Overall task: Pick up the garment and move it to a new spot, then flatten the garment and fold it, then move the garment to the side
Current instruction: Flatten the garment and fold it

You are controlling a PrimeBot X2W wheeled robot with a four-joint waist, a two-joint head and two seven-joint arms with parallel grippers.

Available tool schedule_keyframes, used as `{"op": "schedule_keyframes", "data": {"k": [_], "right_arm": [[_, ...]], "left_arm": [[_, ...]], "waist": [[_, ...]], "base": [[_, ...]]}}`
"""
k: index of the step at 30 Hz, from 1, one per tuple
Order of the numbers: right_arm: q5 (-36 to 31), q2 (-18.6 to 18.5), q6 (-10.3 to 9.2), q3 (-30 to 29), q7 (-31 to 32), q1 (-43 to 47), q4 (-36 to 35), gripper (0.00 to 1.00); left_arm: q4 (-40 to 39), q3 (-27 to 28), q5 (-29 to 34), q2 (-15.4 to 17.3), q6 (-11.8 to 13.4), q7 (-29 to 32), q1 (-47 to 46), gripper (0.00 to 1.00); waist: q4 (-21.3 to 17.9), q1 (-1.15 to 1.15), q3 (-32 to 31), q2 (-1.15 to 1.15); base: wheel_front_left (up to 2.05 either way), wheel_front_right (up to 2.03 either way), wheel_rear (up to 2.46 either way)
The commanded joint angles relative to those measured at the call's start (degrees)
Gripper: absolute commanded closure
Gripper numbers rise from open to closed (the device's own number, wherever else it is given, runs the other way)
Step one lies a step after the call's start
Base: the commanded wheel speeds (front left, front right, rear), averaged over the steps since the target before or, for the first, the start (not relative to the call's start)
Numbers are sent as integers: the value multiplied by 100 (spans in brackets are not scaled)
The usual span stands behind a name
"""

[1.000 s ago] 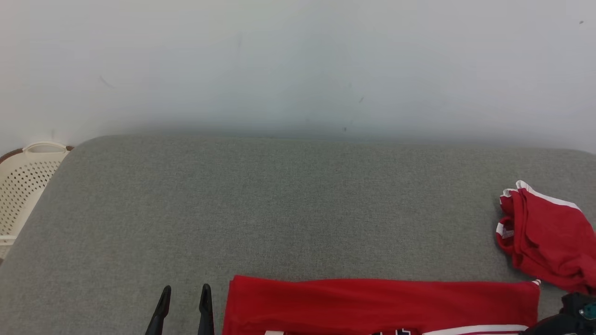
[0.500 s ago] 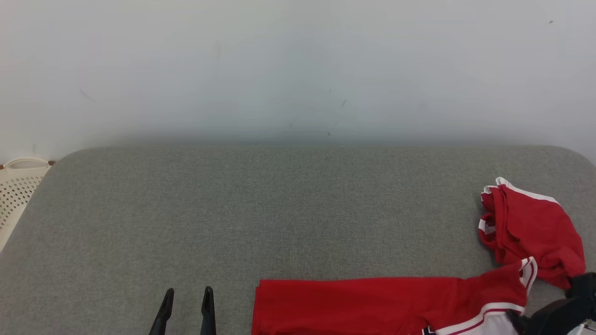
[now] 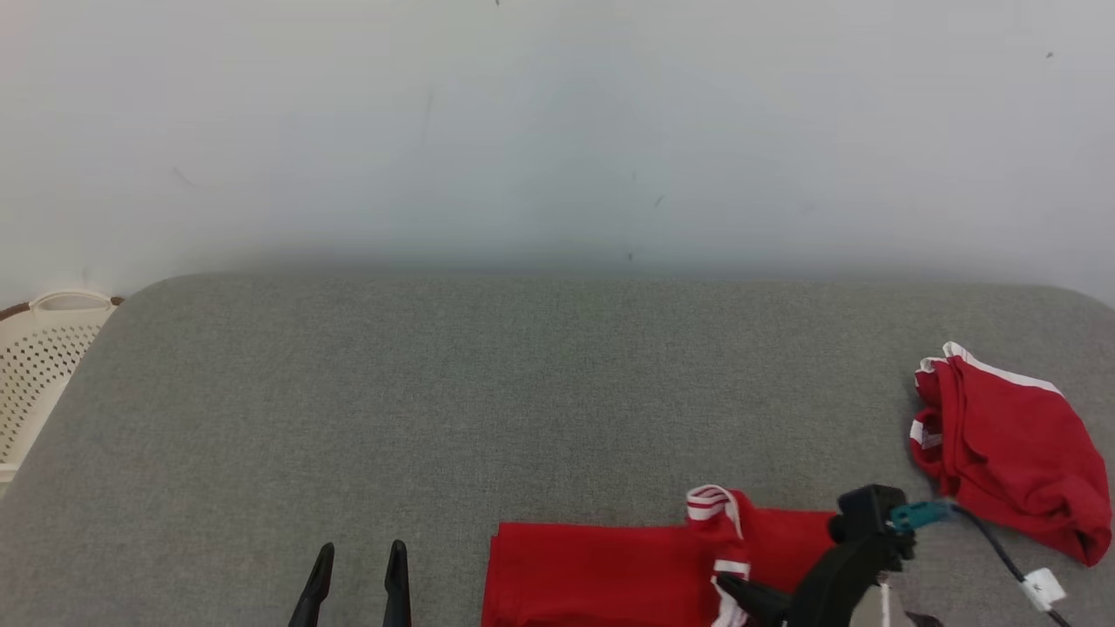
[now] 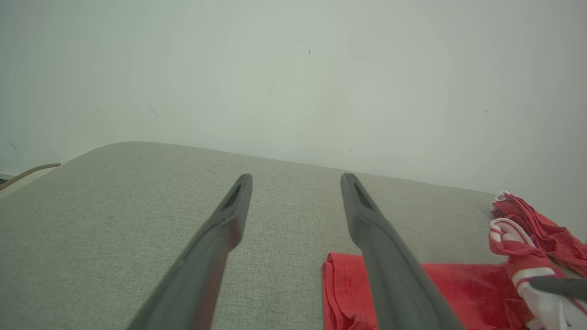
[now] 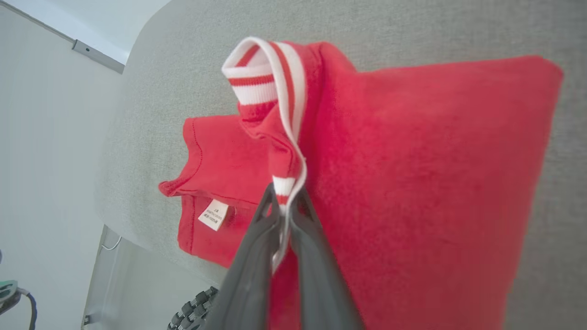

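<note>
The right gripper (image 5: 284,198) pinches the shirt's (image 5: 412,183) striped trim (image 5: 257,82), which stands beyond its fingertips. The shirt's length runs sideways, ending just beside the wide-spread, empty left gripper (image 4: 296,181).

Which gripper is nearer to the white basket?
Left. The left gripper, open, is right of the basket; the right gripper is farther right, shut on the cuff of the red garment.

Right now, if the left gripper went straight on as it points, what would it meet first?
Likely nothing soon: the open left gripper points over the grey surface toward the wall. The red garment lies to its right. Depth is unclear.
</note>
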Motion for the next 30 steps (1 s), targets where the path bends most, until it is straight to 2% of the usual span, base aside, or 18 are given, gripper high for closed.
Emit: {"op": "schedule_keyframes", "data": {"k": [1, 8, 15, 27, 28, 29, 30], "right_arm": [[155, -9, -11, 287, -186, -200, 276, 100], [934, -8, -11, 1530, -1153, -988, 1640, 100], [1510, -7, -11, 2495, -1928, -1717, 2738, 100], [2472, -6, -11, 3694, -2540, -2372, 3687, 100], [2553, -5, -11, 3774, -2576, -2411, 3736, 69], [2697, -2, -11, 3844, -2601, -2431, 3747, 0], [2697, -2, -11, 3844, -2601, -2431, 3747, 0]], "left_arm": [[15, -3, -1, -6, 14, -31, -83, 0], [69, -86, 36, 19, -51, -21, -175, 0], [231, -75, -37, 59, -160, -26, -242, 0], [491, 187, -51, 63, -465, -31, -326, 0], [506, 217, -35, 52, -477, -32, -328, 0], [522, 255, -22, 42, -514, -32, -330, 0], [522, 255, -22, 42, -514, -32, -330, 0]], "waist": [[31, 0, 20, 0], [244, 0, 46, 0], [431, 0, 54, 0], [556, 0, 61, 0], [556, 0, 60, 0], [552, 0, 59, 0], [552, 0, 59, 0]], "base": [[0, 0, 0], [0, 0, 0], [0, 0, 0], [0, 0, 0], [0, 0, 0], [0, 0, 0], [0, 0, 0]]}}
